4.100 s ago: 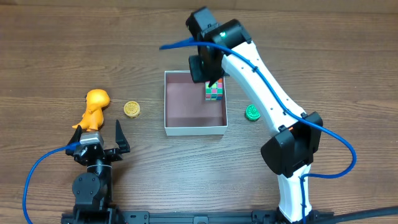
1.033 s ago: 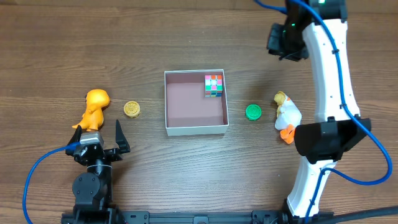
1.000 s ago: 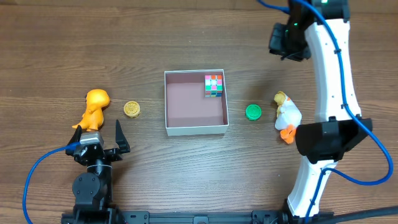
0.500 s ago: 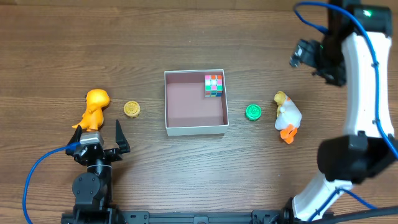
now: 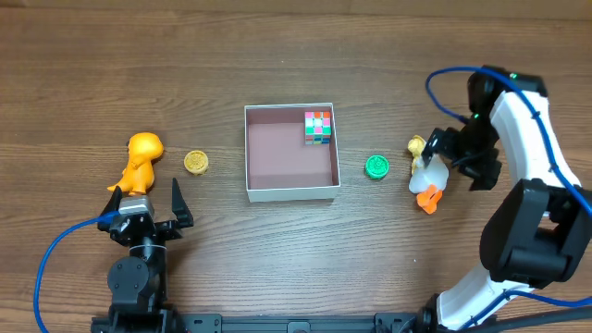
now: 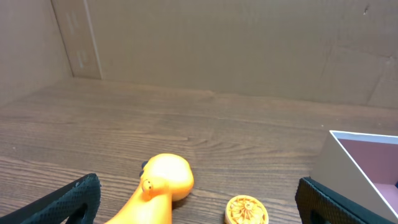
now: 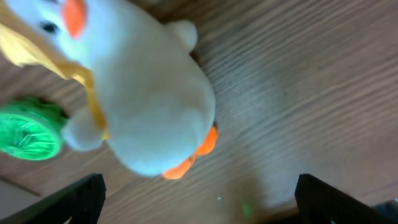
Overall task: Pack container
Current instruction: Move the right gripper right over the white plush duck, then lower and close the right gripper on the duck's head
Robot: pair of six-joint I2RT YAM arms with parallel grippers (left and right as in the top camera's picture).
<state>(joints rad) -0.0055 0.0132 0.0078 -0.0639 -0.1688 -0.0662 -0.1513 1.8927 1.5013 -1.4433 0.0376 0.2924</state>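
Overhead: container (image 5: 290, 192) mid-table, colourful cube (image 5: 318, 129) in its far right corner, green disc (image 5: 376, 166) just right of it, white duck (image 5: 427, 174) beyond, right gripper (image 5: 440, 148) over the duck; orange dinosaur (image 5: 141, 159) and yellow disc (image 5: 195, 163) left of the container, left gripper (image 5: 148, 199) spread wide, empty; left wrist: container's corner at the right edge; right wrist: jaws wide apart, duck ahead, not clasped

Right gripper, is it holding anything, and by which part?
Nothing. The right gripper is open by the duck, with its fingers spread wide of the duck's body.
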